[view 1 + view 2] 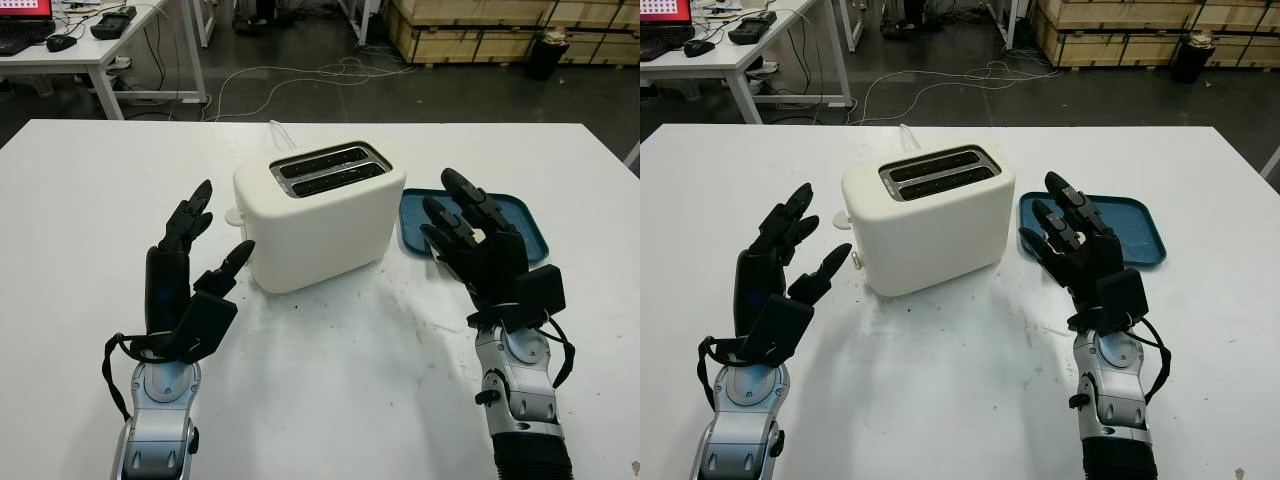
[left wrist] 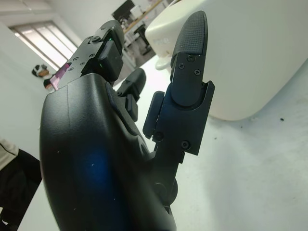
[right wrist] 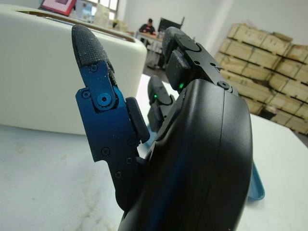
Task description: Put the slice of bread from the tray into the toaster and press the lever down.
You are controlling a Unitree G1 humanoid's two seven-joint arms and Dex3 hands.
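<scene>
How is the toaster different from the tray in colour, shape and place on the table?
The toaster is cream white, while the tray is dark blue. The toaster is a tall, rounded box with two slots on top; the tray is flat and shallow. The toaster stands mid-table, the tray beside it, near the right hand. The toaster holds no bread.

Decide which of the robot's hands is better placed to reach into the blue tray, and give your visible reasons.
The right hand: it is open and already hovers by the blue tray, right of the toaster. The left hand, also open, sits on the toaster's far side from it. No bread is visible on the tray's exposed part.
</scene>
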